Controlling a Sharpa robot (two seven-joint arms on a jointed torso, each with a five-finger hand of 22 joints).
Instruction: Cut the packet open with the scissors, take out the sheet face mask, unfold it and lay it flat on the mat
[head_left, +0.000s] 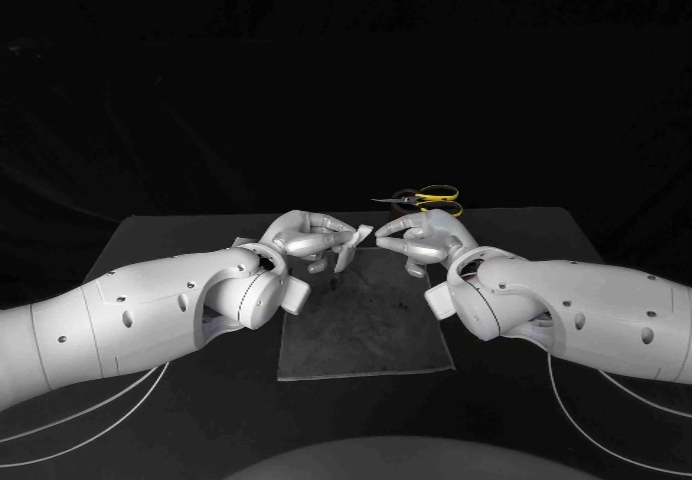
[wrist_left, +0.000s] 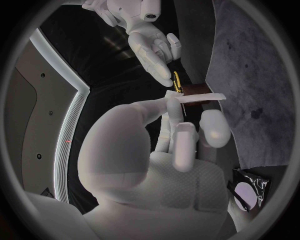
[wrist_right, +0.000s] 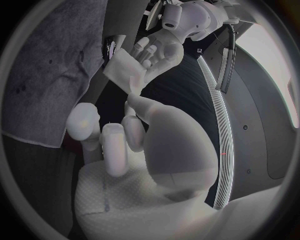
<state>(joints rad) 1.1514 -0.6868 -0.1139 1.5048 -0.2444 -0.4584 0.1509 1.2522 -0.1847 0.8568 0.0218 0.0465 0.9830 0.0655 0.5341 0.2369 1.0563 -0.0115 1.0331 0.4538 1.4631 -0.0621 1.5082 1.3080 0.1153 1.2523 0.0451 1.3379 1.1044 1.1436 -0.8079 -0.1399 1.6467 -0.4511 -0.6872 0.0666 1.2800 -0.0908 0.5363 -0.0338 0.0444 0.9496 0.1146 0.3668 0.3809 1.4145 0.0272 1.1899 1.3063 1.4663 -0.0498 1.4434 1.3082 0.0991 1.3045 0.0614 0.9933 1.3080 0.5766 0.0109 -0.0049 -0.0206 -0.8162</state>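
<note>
Black table (head_left: 565, 230), dark surround. Folded white sheet face mask (head_left: 355, 238) is pinched by the left hand (head_left: 306, 238), raised over the far edge of the grey mat (head_left: 361, 330). The right hand (head_left: 423, 238) nears it from the opposite side, fingertips close but not yet touching. Glossy dark packet (wrist_left: 250, 187) lies on the table near the left hand, at the mat's edge; yellow-handled scissors (head_left: 430, 198) lie beyond the right hand.

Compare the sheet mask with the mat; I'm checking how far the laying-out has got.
The sheet mask is white; the mat is dark grey. The mask is held in the air by the left hand, above the mat's far end; the mat lies flat on the table. The mask looks small and folded; the mat is spread out and much larger. Both are thin sheets.
</note>
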